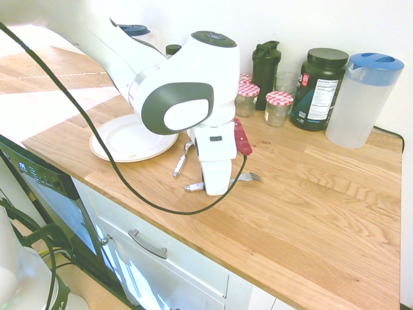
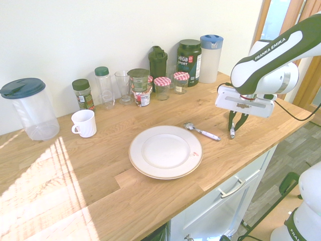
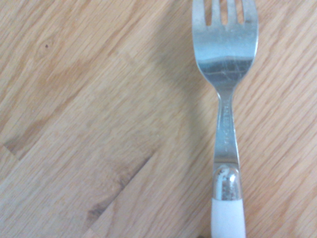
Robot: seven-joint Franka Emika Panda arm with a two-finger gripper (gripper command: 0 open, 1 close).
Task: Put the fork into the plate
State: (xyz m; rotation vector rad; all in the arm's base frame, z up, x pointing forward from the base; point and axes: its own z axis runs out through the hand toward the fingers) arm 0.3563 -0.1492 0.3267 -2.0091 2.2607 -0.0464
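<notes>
Fork point(image 1: 248, 176) lies flat, tines away from plate point(image 1: 110, 139).

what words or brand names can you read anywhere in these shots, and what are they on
"FRANKA EMIKA" on the white robot arm.
"vega SPORT" on the dark green tub.
The tub's back panel has a white table of print, too small to read.
The spice jar and small jar labels are too blurred to read.
</notes>
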